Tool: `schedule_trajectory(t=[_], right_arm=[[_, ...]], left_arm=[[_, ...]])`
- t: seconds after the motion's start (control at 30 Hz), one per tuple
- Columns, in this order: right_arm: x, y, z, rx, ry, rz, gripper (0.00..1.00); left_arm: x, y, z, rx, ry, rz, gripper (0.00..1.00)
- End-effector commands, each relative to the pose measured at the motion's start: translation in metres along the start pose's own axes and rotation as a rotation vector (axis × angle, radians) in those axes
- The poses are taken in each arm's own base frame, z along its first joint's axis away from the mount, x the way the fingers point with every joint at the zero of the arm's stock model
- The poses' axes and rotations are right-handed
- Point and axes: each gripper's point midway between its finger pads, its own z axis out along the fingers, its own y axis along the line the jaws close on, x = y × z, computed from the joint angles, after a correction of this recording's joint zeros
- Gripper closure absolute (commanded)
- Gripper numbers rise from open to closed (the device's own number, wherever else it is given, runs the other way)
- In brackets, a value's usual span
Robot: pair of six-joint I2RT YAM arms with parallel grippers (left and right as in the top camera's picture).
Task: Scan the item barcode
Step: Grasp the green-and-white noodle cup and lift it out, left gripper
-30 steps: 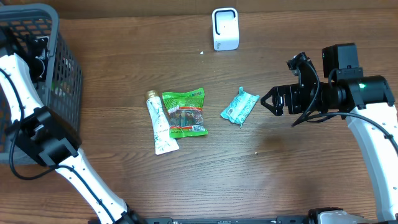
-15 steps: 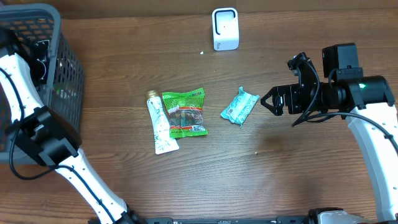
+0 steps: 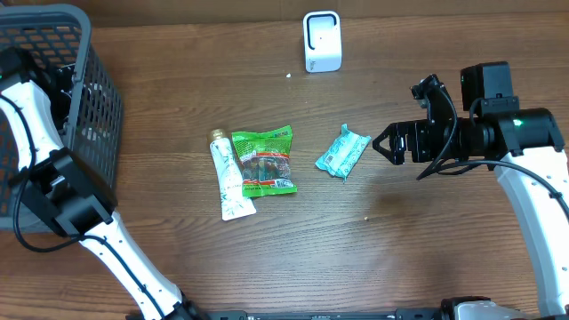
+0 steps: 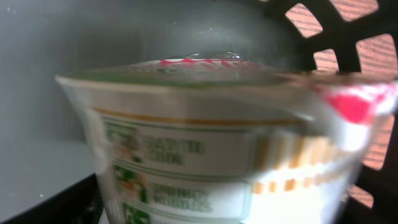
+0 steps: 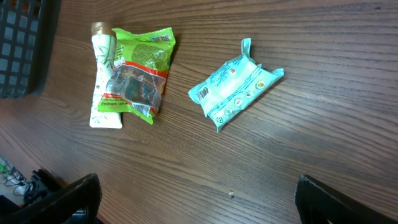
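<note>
Tabletop: dark brown wood grain.
Basket: dark grey lattice, left edge.
Scanner: white, far edge.
Tube: white, green print, gold cap.
Green packet: bright green, red-and-dark picture.
Teal packet: teal, white print.
Cup: white, green and orange bands, red rim.

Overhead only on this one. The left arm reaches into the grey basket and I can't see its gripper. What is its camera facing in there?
Observer: A wrapped cup with a red-edged lid and green and orange print fills the left wrist view.
Operator: Is it gripped?
Observer: Cannot tell; only the basket mesh shows behind it.
Operator: Anything on the teal packet?
Observer: The right wrist view shows what looks like a barcode, facing up, at its end nearer the green pouch.
</note>
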Motion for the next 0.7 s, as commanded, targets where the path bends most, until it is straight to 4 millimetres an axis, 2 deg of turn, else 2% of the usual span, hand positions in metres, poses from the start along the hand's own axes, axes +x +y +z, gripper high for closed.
schedule_trajectory(t=[0.0, 0.17, 0.33, 0.47, 0.67], right_arm=[[-0.008, 0.005, -0.003, -0.010, -0.021, -0.013, 0.00], [-0.008, 0.005, -0.003, -0.010, -0.021, -0.013, 0.00], [-0.009, 0.005, -0.003, -0.010, -0.024, -0.014, 0.00], [-0.009, 0.005, -0.003, -0.010, -0.025, -0.015, 0.00], [-0.009, 0.005, -0.003, -0.010, -0.025, -0.012, 0.00]], left_arm=[[0.005, -0.007, 0.015, 0.024, 0.027, -0.044, 0.25], [0.002, -0.006, 0.012, 0.020, 0.019, -0.117, 0.26], [-0.011, -0.006, -0.015, 0.005, -0.022, -0.173, 0.27], [-0.028, -0.008, -0.057, -0.014, -0.087, -0.213, 0.27], [-0.047, -0.018, -0.142, -0.043, -0.221, -0.237, 0.28]])
